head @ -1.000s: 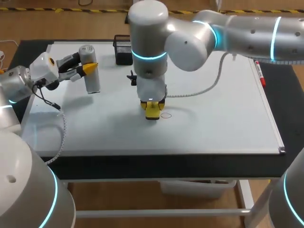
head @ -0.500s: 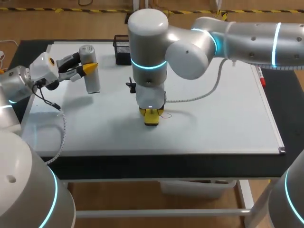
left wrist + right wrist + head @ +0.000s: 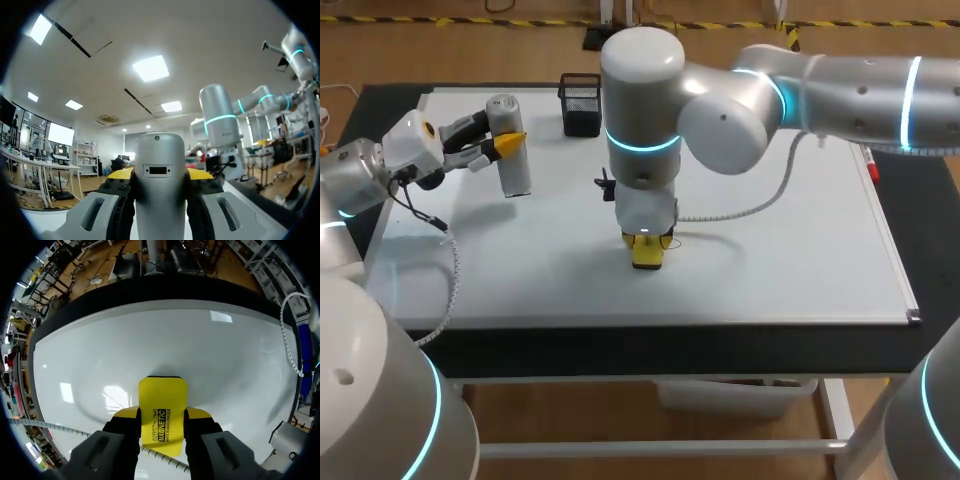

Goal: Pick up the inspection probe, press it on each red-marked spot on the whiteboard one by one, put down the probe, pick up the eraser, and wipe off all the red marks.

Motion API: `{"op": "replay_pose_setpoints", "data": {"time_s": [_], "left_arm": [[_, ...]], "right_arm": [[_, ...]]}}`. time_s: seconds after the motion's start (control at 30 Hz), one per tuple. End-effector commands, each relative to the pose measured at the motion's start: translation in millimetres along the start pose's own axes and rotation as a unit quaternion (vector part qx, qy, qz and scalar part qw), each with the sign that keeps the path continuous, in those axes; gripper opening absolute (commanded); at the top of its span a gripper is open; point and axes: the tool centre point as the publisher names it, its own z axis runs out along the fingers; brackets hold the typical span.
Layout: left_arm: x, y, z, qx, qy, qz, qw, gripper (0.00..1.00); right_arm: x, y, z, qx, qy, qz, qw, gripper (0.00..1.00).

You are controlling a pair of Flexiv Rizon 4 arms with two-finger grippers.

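Here, in the head view, the right arm (image 3: 840, 85) comes in from the right and reaches past the middle. Its right hand (image 3: 648, 250) points straight down and pinches a flat, bright yellow plastic eraser (image 3: 648, 256) set against the white, glossy whiteboard (image 3: 780, 260) that covers most of the dark table (image 3: 920, 220). A thin red mark (image 3: 672, 241) shows just beside the eraser, partly hidden by it. At the far left the left hand (image 3: 502, 142) is closed around a silver cylindrical metal probe (image 3: 514, 172), which stands nearly upright over the board's far left corner. A black mesh pen holder (image 3: 580, 104) stands at the board's far edge, and a red marker (image 3: 868, 160) lies along its right rim.

In the left wrist view, the probe (image 3: 160, 200) fills the gap between the left hand (image 3: 160, 176), both fingers pressing its sides; the right arm (image 3: 220, 125) rises ahead.

In the right wrist view, the right hand (image 3: 162, 419) grips the eraser (image 3: 162, 395) from both sides, its far dark edge meeting the whiteboard (image 3: 100, 355).
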Motion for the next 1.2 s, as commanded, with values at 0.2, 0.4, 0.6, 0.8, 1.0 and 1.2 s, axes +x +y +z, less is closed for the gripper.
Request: {"op": "replay_pose_setpoints", "data": {"time_s": [0.2, 0.4, 0.6, 0.8, 1.0, 1.2], "left_arm": [[0.2, -0.3, 1, 0.001, -0.001, 0.001, 1.000, 0.00], [0.2, -0.3, 1, 0.001, -0.001, 0.001, 1.000, 0.00], [0.2, -0.3, 1, 0.001, -0.001, 0.001, 1.000, 0.00], [0.2, -0.3, 1, 0.001, -0.001, 0.001, 1.000, 0.00], [0.2, -0.3, 1, 0.001, -0.001, 0.001, 1.000, 0.00], [0.2, -0.3, 1, 0.001, -0.001, 0.001, 1.000, 0.00]], "right_arm": [[23, -2, 3, 0.001, 0.003, 0.018, 1.000, 0.00], [39, -4, 5, 0.001, 0.004, 0.034, 0.999, 0.00], [60, -5, 7, -0.001, 0.007, 0.055, 0.998, 0.00], [83, -9, 8, -0.002, 0.011, 0.077, 0.997, 0.00], [94, -13, 7, 0.000, 0.017, 0.088, 0.996, 0.00], [97, -15, 4, 0.001, 0.019, 0.087, 0.996, 0.00]]}}
